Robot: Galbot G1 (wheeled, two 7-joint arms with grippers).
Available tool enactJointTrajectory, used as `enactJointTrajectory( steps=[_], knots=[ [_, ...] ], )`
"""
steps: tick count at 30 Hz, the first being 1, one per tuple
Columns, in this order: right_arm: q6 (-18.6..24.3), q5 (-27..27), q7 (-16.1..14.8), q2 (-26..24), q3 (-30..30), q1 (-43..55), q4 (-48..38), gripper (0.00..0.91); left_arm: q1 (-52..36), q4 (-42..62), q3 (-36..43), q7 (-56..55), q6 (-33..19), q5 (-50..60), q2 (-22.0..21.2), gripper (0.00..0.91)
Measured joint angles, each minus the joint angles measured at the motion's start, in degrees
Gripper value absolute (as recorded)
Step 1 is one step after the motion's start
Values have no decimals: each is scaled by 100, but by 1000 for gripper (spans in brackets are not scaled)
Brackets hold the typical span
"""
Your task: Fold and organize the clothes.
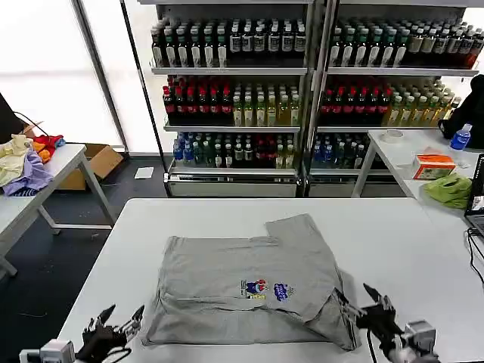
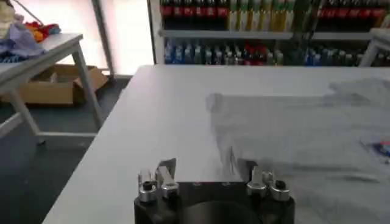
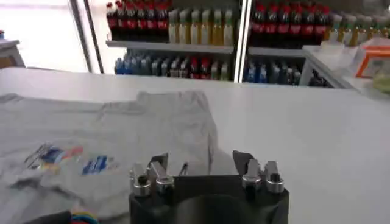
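Left gripper (image 1: pixel 121 321) spread apart, right gripper (image 1: pixel 361 296) spread apart, one grey shirt (image 1: pixel 249 280), one white table (image 1: pixel 408 234)

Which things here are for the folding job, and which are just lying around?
For the job:
grey shirt
left end effector, open
right end effector, open

Just lying around:
drink shelves
clothes pile
cardboard box
green cloth

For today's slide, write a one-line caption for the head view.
Grey shirt lies partly folded on the white table, with the left gripper and right gripper open at its near corners.
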Motion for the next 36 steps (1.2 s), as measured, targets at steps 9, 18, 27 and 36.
enactJointTrajectory(
  steps=[9, 18, 27, 36],
  knots=[
    [-52, 128, -539, 11, -1243, 2352, -1891, 907, -1756, 1136, 759, 391, 8, -461, 594, 907],
    [-84, 118, -841, 302, -2199, 3962, -3495, 907, -3357, 2555, 1792, 886, 7, -570, 960, 907],
    [-157, 48, -870, 639, -2588, 4697, -4572, 907, -4494, 3783, 2615, 1162, -12, -485, 985, 907],
    [-224, -22, -834, 900, -2749, 4923, -5108, 0, -5197, 4654, 3106, 1285, -67, -440, 879, 615]
  ],
)
